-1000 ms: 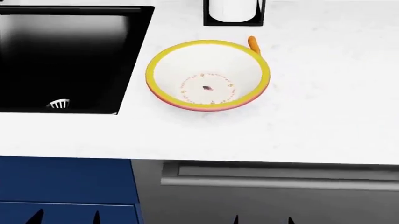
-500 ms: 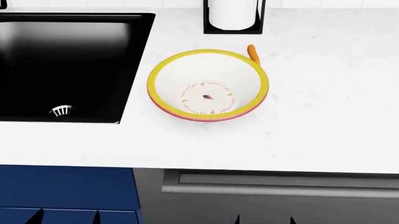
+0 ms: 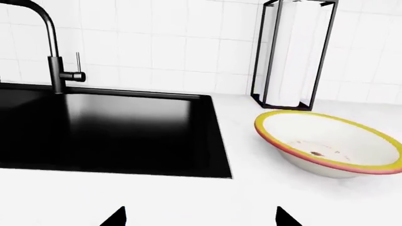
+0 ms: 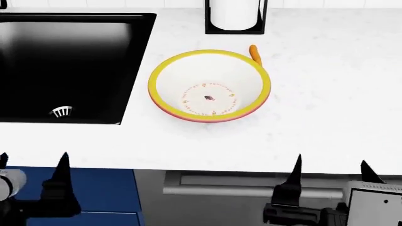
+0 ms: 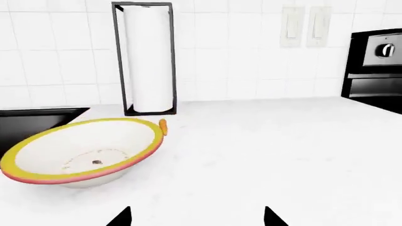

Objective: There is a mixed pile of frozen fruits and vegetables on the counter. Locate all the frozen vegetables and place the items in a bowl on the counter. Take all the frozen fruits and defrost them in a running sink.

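Note:
The white bowl (image 4: 209, 84) with its yellow rim sits empty on the white counter (image 4: 326, 94), right of the black sink (image 4: 69, 66). The orange carrot (image 4: 255, 53) lies against the bowl's far right rim; it also shows in the right wrist view (image 5: 163, 126). The bowl also shows in the left wrist view (image 3: 330, 143) and the right wrist view (image 5: 82, 150). My left gripper (image 4: 33, 162) is open and empty at the counter's front edge, below the sink. My right gripper (image 4: 330, 167) is open and empty at the front edge, right of the bowl. The eggplant and both fruits are out of view.
A paper towel roll in a black frame (image 4: 236, 16) stands behind the bowl. The black faucet (image 3: 53, 52) rises at the sink's back. A silver drain strainer (image 4: 61, 112) sits in the basin. A black oven (image 5: 377, 70) stands at the far right. Blue cabinets (image 4: 94, 188) run below the counter.
Both grippers have risen into the head view at the counter's front edge. The view shifted slightly a second ago, then held still. Bowl and carrot have not moved.

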Tool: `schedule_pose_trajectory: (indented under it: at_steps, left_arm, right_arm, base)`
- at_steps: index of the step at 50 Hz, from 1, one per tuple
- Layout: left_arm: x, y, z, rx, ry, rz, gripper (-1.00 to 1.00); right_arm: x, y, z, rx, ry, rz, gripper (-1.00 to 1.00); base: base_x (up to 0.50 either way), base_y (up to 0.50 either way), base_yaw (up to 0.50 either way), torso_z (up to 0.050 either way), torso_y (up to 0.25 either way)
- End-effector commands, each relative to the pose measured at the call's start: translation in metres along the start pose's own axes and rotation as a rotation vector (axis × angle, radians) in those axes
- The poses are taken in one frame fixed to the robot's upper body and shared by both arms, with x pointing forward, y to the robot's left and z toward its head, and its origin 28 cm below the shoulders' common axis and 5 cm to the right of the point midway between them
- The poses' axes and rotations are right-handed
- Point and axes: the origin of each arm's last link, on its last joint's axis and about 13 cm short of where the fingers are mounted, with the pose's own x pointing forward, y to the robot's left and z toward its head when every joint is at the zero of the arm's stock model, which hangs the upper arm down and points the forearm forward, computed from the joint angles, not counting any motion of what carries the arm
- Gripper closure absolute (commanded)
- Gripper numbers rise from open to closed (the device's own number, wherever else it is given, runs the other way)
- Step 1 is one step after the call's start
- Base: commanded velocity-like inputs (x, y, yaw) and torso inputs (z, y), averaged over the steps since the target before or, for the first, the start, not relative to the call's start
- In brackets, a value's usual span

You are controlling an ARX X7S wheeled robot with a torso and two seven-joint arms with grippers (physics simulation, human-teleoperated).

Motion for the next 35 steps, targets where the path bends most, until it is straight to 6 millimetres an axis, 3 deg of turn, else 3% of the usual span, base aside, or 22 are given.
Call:
schedule_pose_trajectory:
  at_steps: [1,6,16,22,31,35]
  left_arm:
    - [-0.017,0.005,0.053,0.098,0.001,-0.072,-1.0]
    - [-0.016,0.009,0.059,0.126,-0.005,-0.081,-1.0]
    - [-0.009,0.026,0.078,0.179,0.015,-0.075,-1.0]
    - [0.001,0.037,0.086,0.216,0.013,-0.056,-1.0]
    - [-0.003,0.037,0.084,0.21,0.041,-0.083,-1.0]
    - [-0.002,0.04,0.087,0.205,0.044,-0.07,-1.0]
  right_arm:
    - [-0.021,-0.015,0.06,-0.123,-0.031,0.069,-1.0]
    - [-0.02,-0.015,0.068,-0.134,-0.019,0.096,-1.0]
    - [-0.024,-0.039,0.1,-0.153,0.064,0.104,-1.0]
    - [-0.035,-0.048,0.098,-0.158,0.109,0.104,-1.0]
    - [-0.038,-0.055,0.1,-0.153,0.107,0.08,-1.0]
    - [-0.04,-0.059,0.099,-0.126,0.094,0.071,-1.0]
  base:
    - [0.0,0.0,0.0,0.0,0.0]
    - [0.0,0.0,0.0,0.0,0.0]
    - [0.0,0.0,0.0,0.0,0.0]
    - [0.0,0.0,0.0,0.0,0.0]
    - [0.0,0.0,0.0,0.0,0.0]
    - [0.42,0.0,0.0,0.0,0.0]
